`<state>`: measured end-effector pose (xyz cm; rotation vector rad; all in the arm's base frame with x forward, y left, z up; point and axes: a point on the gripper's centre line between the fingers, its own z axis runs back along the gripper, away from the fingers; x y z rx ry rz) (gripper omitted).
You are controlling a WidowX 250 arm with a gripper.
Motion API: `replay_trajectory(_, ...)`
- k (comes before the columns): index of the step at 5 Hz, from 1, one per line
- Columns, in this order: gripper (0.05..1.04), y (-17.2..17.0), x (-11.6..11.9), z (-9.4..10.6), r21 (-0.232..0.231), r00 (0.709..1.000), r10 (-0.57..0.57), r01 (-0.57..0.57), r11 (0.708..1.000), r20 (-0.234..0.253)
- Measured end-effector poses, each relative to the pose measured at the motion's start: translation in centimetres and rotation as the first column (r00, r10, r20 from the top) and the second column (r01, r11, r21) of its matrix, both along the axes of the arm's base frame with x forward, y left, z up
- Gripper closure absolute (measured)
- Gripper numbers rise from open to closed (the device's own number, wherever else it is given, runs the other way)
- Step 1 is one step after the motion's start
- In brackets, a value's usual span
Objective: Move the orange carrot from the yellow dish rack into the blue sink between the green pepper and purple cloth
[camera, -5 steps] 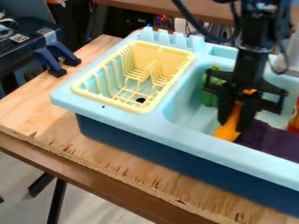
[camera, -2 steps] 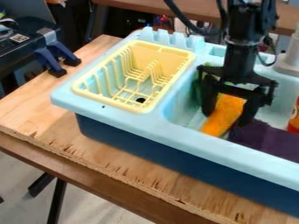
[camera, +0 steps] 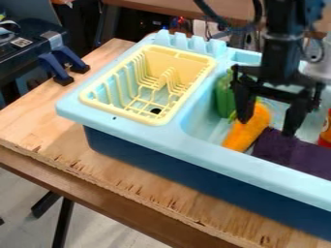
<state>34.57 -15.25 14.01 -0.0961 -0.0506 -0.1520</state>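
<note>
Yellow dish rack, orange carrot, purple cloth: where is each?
Yellow dish rack [camera: 184, 63], camera view, inside of its far wall.
Orange carrot [camera: 249, 129], camera view, middle of its body.
Purple cloth [camera: 292, 151], camera view, middle of its visible part.

Black claw [camera: 271, 121] spread, hanging down.

- Surface [camera: 40, 114], plywood, front edge rough
- Floor [camera: 19, 208], pale grey, lower left
- Legs [camera: 63, 223], black, beneath surface
- Tabletop [camera: 174, 7], brown, behind
- Clamps [camera: 69, 58], dark blue, at left
</note>
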Motion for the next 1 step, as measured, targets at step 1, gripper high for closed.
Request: replay_trajectory(1, 0.076, 0.26, 0.03, 3.97, -0.015, 0.993, 0.019, -0.017, 1.0, 0.118)
